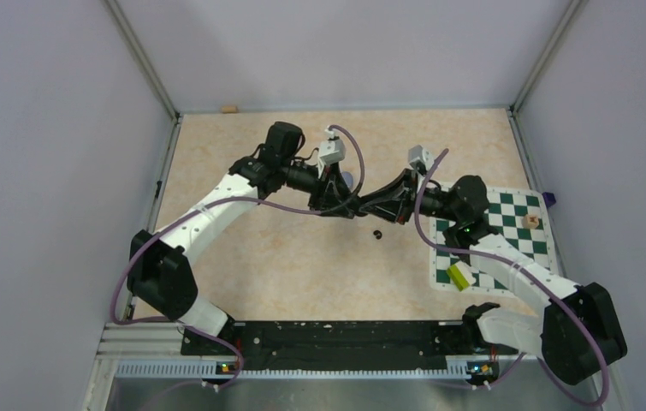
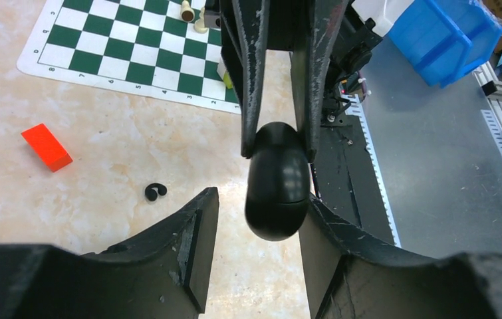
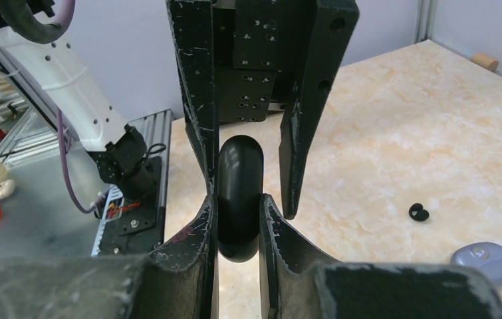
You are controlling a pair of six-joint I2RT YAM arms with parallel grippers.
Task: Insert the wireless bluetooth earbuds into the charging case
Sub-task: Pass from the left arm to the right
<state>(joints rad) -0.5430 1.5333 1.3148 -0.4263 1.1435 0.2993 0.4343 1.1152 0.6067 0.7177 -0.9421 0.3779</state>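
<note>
A small black earbud [image 1: 378, 234] lies loose on the beige marbled tabletop [image 1: 302, 265], apart from an orange-red block [image 2: 46, 147]. Near it, held off the table, the glossy black oval charging case [image 3: 239, 169] is closed and pinched in the right gripper [image 3: 236, 203]. The left gripper [image 2: 260, 198] straddles the case, jaws apart. A lilac oval case [image 3: 484, 260] rests nearby.

I see a beige marbled table [image 1: 242, 257] carrying a chessboard mat [image 1: 516, 210] at 3 o'clock, a black earbud [image 1: 378, 234] near centre and a wooden peg [image 1: 229, 109] at the 11 o'clock edge. In my left wrist view, a red block [image 2: 46, 147] lies at the earbud's 10 o'clock.
</note>
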